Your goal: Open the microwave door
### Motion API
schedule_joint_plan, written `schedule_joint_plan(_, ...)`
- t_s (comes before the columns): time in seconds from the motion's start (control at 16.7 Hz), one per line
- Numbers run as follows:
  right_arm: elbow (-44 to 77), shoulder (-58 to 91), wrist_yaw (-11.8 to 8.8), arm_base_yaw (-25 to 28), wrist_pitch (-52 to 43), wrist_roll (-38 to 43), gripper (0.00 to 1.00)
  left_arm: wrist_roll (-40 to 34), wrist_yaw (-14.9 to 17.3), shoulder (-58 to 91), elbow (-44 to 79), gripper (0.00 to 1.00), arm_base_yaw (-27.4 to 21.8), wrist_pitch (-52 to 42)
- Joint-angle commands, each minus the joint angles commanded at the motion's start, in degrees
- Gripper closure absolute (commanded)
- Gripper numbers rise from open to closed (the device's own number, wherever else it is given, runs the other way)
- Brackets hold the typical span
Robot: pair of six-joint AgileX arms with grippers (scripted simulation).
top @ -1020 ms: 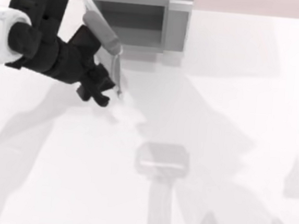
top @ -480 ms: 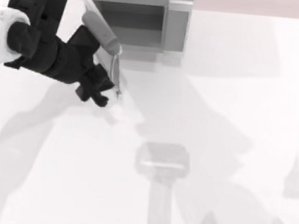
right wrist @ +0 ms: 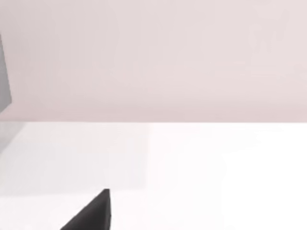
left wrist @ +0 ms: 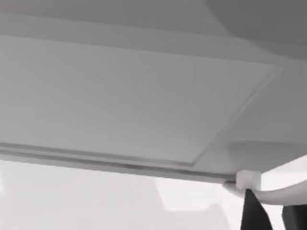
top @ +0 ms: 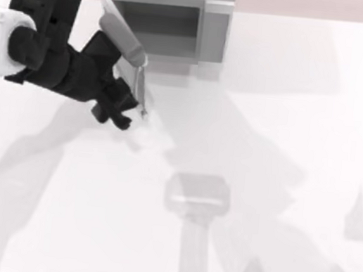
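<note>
**Microwave door, swung well open, left gripper at its handle**

Left gripper (top: 128, 108): sitting at the free edge of the microwave door (top: 121, 38), apparently clenching around the light bar handle (top: 141, 89), though the grip is hard to confirm. The door is stretching away behind the gripper toward its hinge on the microwave (top: 169, 20); its long edge is running diagonally. Grey panel, dull window; dark cavity showing. Right arm: parked out of the top view, fingers undetermined.
</note>
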Motion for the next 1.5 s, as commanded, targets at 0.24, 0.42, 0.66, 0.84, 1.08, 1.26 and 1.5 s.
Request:
schedule_joint_plan(0.24, 0.0, 0.0, 0.0, 0.0, 0.0, 0.0, 0.00, 0.0, 0.0, 0.0, 0.0, 1.00, 0.0, 0.0)
schedule_joint_plan(0.42, 0.0, 0.0, 0.0, 0.0, 0.0, 0.0, 0.00, 0.0, 0.0, 0.0, 0.0, 1.00, 0.0, 0.0)
schedule_joint_plan(0.66, 0.0, 0.0, 0.0, 0.0, 0.0, 0.0, 0.00, 0.5, 0.6, 0.1, -0.2, 1.00, 0.0, -0.5)
schedule_joint_plan(0.84, 0.0, 0.0, 0.0, 0.0, 0.0, 0.0, 0.00, 2.6, 1.7, 0.1, 0.3, 1.00, 0.9, -1.4)
schedule_joint_plan(1.08, 0.0, 0.0, 0.0, 0.0, 0.0, 0.0, 0.00, 5.2, 2.9, 0.2, 0.6, 1.00, 2.0, -2.7)
schedule_joint_plan(1.26, 0.0, 0.0, 0.0, 0.0, 0.0, 0.0, 0.00, 5.2, 3.0, 0.2, 0.6, 1.00, 2.0, -2.8)
schedule_joint_plan(1.5, 0.0, 0.0, 0.0, 0.0, 0.0, 0.0, 0.00, 5.2, 3.0, 0.2, 0.6, 1.00, 2.0, -2.8)
